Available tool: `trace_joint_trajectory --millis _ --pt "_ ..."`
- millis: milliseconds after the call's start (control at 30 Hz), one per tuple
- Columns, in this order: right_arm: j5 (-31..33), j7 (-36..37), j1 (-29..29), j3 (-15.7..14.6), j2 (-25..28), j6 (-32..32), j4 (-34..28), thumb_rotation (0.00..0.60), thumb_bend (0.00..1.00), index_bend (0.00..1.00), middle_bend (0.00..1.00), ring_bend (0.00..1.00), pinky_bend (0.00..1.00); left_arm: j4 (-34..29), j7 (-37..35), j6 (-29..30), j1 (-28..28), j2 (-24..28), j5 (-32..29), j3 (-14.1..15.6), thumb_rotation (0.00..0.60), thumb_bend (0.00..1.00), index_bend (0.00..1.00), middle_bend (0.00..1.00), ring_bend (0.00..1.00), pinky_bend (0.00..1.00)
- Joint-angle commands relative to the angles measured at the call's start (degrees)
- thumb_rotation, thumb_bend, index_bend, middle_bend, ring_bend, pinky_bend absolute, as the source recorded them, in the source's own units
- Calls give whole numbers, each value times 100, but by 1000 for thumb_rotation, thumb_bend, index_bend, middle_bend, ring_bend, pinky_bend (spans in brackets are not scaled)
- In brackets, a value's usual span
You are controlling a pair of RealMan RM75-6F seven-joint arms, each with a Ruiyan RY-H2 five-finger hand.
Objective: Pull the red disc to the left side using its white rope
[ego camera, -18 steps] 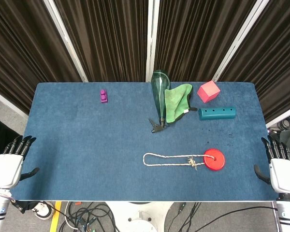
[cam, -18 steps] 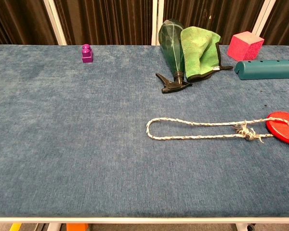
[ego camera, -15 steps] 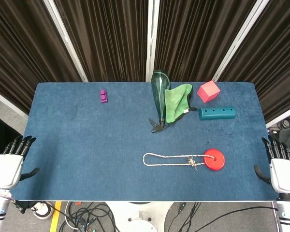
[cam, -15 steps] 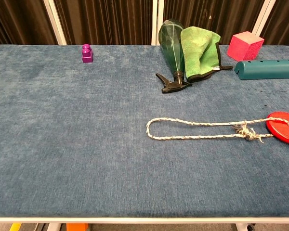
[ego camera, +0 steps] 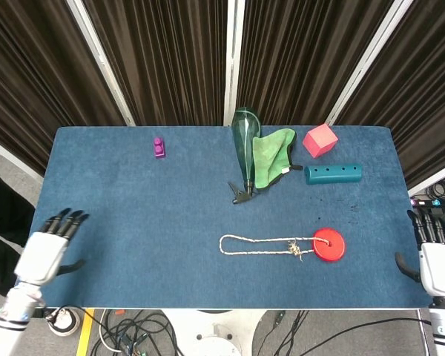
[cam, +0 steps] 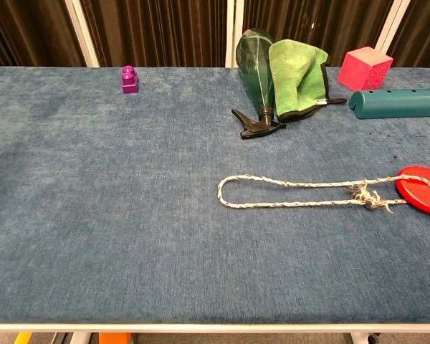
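From the head view, the red disc (ego camera: pixel 329 244) lies flat on the blue table (ego camera: pixel 133 222), toward the right near edge, with its white rope (ego camera: pixel 259 245) running leftward from it as a long narrow loop, knotted just beside the disc. The left hand (ego camera: pixel 52 246) is at the table's left edge, fingers apart and holding nothing; the right hand (ego camera: pixel 432 252) is off the right edge, likewise empty with fingers spread. In the chest view neither hand shows; the red disc (cam: pixel 421 189) sits at the right margin and the white rope (cam: pixel 294 193) ends in a rounded bend near mid-table. The rope looks soft and limp, the disc light and likely to slide on the cloth; the loop's rounded left end seems the best place to pinch.
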Motion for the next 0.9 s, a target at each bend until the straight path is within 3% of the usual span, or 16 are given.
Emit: trace_joint_trajectory --millis 33,433,900 --pt "31 44 -7 6 3 -12 26 600 237 0 0 0 0 -109 86 -552 -473 -260 258 -4 600 85 147 131 84 221" --pt "120 196 -38 15 14 -45 149 600 237 0 0 0 0 332 -258 -2328 -2120 -1492 349 -375 600 92 147 136 84 221" --pt "240 572 -112 27 -17 -82 473 600 237 0 0 0 0 1312 -965 -3124 -3188 -2487 354 -278 600 124 146 172 84 220"
